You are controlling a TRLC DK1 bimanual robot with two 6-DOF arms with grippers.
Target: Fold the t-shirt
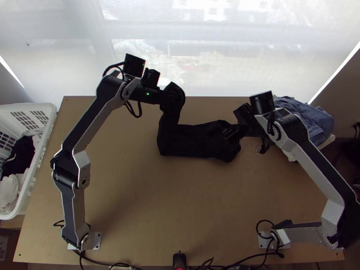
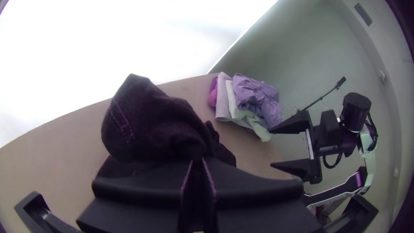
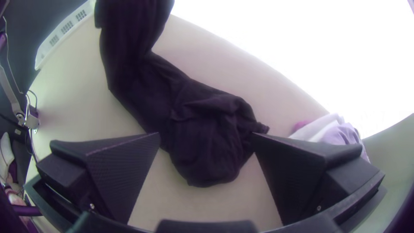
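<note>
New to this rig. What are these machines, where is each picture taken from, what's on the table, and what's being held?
Two robot arms, the left arm and the right arm, stand at a wooden table. The top view looks steeply down from above its near edge; each wrist view looks out past that arm's own gripper.

The black cloth, presumably the t-shirt to be folded, lies bunched into a long strip. The left gripper is closed on one end. The right gripper is open at the other end and holds nothing.

A pile of clothes sits at the table's far right corner; a white basket with more laundry stands at the left.
</note>
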